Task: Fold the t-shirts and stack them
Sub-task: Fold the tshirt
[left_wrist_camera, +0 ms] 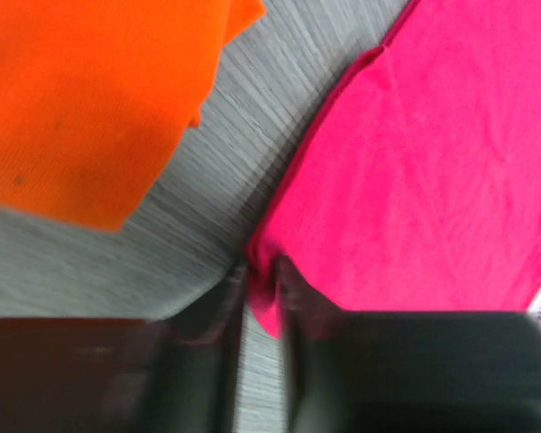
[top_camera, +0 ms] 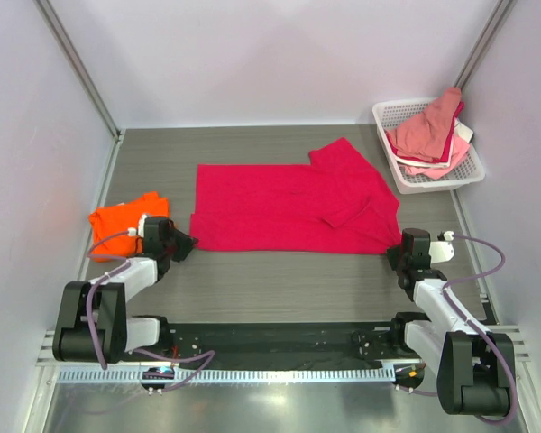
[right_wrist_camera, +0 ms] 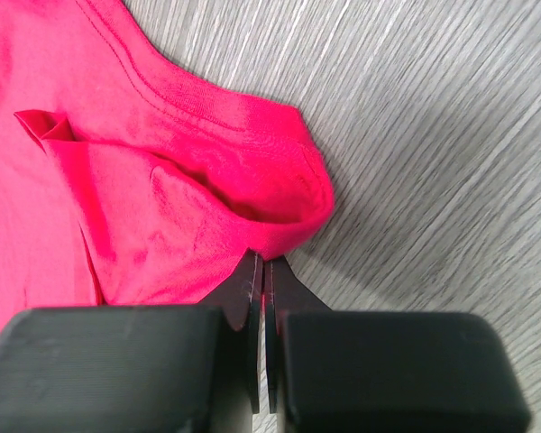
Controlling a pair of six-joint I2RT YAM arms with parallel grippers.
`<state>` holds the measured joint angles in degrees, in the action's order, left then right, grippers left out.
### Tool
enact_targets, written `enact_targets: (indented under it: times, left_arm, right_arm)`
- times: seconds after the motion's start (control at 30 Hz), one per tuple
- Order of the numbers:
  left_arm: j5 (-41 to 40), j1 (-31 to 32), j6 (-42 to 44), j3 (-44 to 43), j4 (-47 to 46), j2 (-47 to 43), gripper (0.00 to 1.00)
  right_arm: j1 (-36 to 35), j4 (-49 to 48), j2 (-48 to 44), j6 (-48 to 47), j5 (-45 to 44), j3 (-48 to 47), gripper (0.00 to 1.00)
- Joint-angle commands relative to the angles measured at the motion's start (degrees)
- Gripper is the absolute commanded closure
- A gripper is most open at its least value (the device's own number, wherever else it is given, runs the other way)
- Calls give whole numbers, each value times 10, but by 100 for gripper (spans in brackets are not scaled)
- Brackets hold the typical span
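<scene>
The crimson-red t-shirt (top_camera: pixel 293 207) lies spread across the middle of the table, one sleeve folded over near its right end. My left gripper (top_camera: pixel 182 242) is shut on its near left corner, seen pinched in the left wrist view (left_wrist_camera: pixel 263 287). My right gripper (top_camera: pixel 395 251) is shut on its near right corner, where the hem (right_wrist_camera: pixel 279 236) bunches between the jaws. The orange t-shirt (top_camera: pixel 122 220) lies folded at the left, just behind my left gripper, and also shows in the left wrist view (left_wrist_camera: pixel 81 99).
A white lattice basket (top_camera: pixel 464 174) with several pink garments (top_camera: pixel 428 135) stands at the back right corner. Walls close in the table on the left, back and right. The black rail of the arm bases (top_camera: pixel 270 341) runs along the near edge.
</scene>
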<state>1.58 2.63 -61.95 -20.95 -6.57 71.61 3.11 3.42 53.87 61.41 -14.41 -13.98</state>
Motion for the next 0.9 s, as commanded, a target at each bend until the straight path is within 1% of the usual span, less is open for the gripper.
enact_targets:
  times: [0.0, 0.07, 0.2, 0.3, 0.4, 0.43, 0.47, 0.53, 0.57, 0.6, 0.63, 0.67, 0.7, 0.77, 0.83, 0.87]
  left_arm:
    - [11, 3, 0, -14, -1, 42, 83]
    - [18, 3, 3, -19, -1, 50, 100]
    - [15, 2, 10, -33, 16, 43, 100]
    - [12, 2, 16, -57, 48, 27, 100]
    - [15, 0, 19, -101, 87, 11, 100]
    - [16, -4, 23, -132, 115, 3, 100]
    - [16, -4, 23, -152, 131, -2, 100]
    - [25, -17, 28, -189, 178, -12, 100]
    - [29, -21, 31, -233, 195, -24, 100]
    - [27, -24, 37, -251, 213, -33, 100]
    - [24, -24, 39, -270, 246, -43, 100]
    - [19, -24, 43, -283, 259, -52, 100]
    - [12, -24, 47, -304, 270, -73, 100]
    - [12, -24, 57, -308, 294, -91, 100]
    - [18, -24, 65, -292, 307, -108, 100]
    - [20, -25, 65, -278, 309, -111, 100]
  right_arm:
    - [0, -20, -4, -3, -12, -9, 99]
    - [0, -18, -5, -5, -15, -12, 99]
    - [0, 2, -5, -19, -19, -38, 99]
    - [0, 15, -10, -27, -22, -57, 99]
    - [0, 25, -10, -30, -23, -90, 99]
    - [0, 37, -6, -32, -22, -121, 99]
    - [0, 44, -4, -35, -21, -121, 99]
    - [0, 79, 10, -44, -16, -190, 99]
    - [0, 92, 14, -55, -13, -216, 99]
    - [0, 116, 17, -62, -10, -265, 99]
    - [0, 125, 17, -67, -8, -286, 99]
    - [0, 134, 13, -76, -8, -320, 99]
    - [0, 142, 9, -80, -11, -330, 99]
    - [0, 166, -11, -80, -16, -333, 99]
    - [0, 176, -30, -70, -9, -309, 99]
    - [0, 178, -38, -63, 5, -271, 99]
